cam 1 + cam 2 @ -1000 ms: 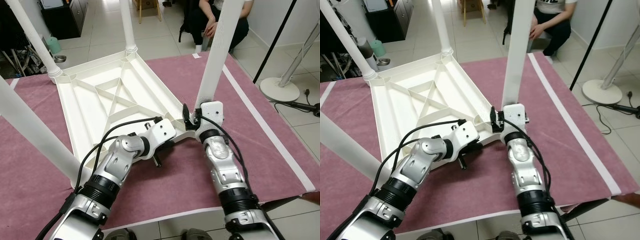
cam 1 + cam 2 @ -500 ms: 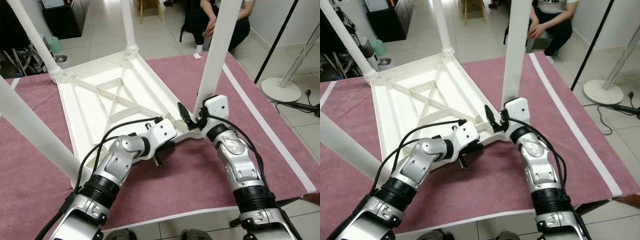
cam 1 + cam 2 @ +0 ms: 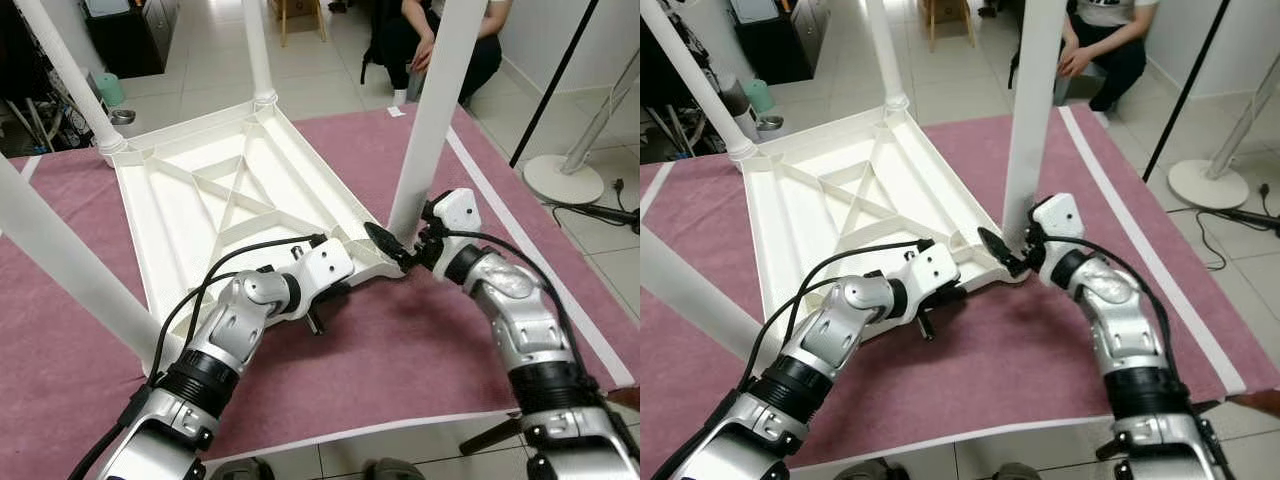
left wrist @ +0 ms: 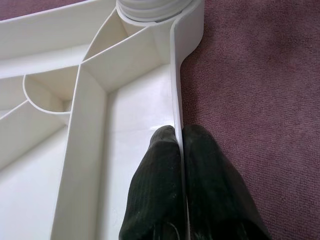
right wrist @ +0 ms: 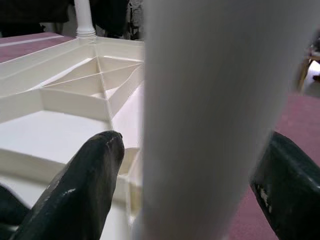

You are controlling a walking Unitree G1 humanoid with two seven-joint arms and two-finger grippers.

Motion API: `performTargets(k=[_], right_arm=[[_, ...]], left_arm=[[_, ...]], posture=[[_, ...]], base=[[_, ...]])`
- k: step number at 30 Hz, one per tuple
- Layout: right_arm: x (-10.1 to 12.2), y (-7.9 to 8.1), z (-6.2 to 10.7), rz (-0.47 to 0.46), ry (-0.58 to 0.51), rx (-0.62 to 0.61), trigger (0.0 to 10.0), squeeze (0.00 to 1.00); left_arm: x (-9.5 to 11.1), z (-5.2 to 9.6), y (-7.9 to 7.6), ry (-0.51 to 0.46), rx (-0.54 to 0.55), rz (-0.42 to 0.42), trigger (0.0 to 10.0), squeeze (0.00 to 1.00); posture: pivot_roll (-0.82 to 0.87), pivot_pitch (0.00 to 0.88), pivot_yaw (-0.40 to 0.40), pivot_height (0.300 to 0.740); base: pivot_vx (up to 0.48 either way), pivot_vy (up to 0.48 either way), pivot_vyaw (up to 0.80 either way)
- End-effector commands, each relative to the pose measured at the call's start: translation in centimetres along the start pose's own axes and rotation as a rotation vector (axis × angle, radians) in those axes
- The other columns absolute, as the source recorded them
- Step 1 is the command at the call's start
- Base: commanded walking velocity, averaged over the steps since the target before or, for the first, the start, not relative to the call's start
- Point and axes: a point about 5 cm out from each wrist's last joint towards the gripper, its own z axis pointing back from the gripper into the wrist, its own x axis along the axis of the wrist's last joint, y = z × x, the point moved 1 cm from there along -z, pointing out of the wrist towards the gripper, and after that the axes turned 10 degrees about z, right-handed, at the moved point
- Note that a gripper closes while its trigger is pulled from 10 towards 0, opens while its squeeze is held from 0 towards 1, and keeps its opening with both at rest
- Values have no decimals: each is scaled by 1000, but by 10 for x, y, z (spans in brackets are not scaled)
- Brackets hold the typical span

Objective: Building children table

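- We see the white tabletop (image 3: 230,200) lying upside down on a maroon mat (image 3: 400,350), its legs pointing up.
- Our left claw (image 4: 180,150) is pinched together on the tabletop's near rim, one finger on each side of the wall.
- Our right claw (image 5: 195,165) straddles the near-right leg (image 3: 432,110) just above the tabletop, fingers apart; whether they touch the leg is unclear.
- Beyond the tabletop, a person (image 3: 440,40) crouches on the tiled floor.

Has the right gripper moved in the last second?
Yes. The right gripper has swung around the leg toward the robot's right; its wrist now sits right of the leg base, fingers straddling it.
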Motion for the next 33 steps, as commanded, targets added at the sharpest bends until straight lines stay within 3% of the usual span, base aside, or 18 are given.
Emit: performTargets(k=[1, 10, 11, 12, 13, 19, 26, 28, 33], right_arm=[[-1, 1, -3, -13, 3, 45, 10000, 0], [2, -2, -9, 4, 18, 223, 10000, 0], [2, -1, -8, 0, 18, 251, 3765, 0], [2, 0, -8, -3, 18, 270, 3765, 0], [1, 0, -7, -7, 17, 277, 0, 0], [0, -1, -6, -10, 18, 275, 0, 0], [-8, -3, -8, -38, 28, 155, 0, 0], [-16, 5, -10, -73, 38, 60, 0, 0], [-24, 19, -14, -116, 58, -5, 0, 0]], left_arm=[[-18, 1, 4, 65, 77, 20, 0, 0], [-20, 4, 3, 72, 80, 21, 0, 0], [-20, 4, 3, 72, 81, 22, 0, 0], [-20, 4, 3, 72, 82, 22, 0, 0], [-21, 4, 3, 72, 83, 23, 0, 0], [-20, 4, 3, 72, 82, 23, 0, 0], [-20, 3, 2, 70, 78, 22, 0, 0], [-20, 3, 1, 71, 76, 23, 0, 0], [-21, 3, 0, 73, 74, 23, 0, 0]], posture=[[-20, 0, 135, 740], [-4, 0, 130, 740], [-4, 0, 129, 740], [-4, 0, 129, 740], [-4, 0, 127, 740], [-9, 0, 128, 740], [-11, 0, 127, 740], [-13, 0, 127, 740], [-12, 0, 128, 740]], base=[[0, 0, 0], [0, 0, 0], [0, 0, 0], [0, 0, 0], [0, 0, 0], [0, 0, 0], [0, 0, 0], [0, 0, 0], [0, 0, 0]])
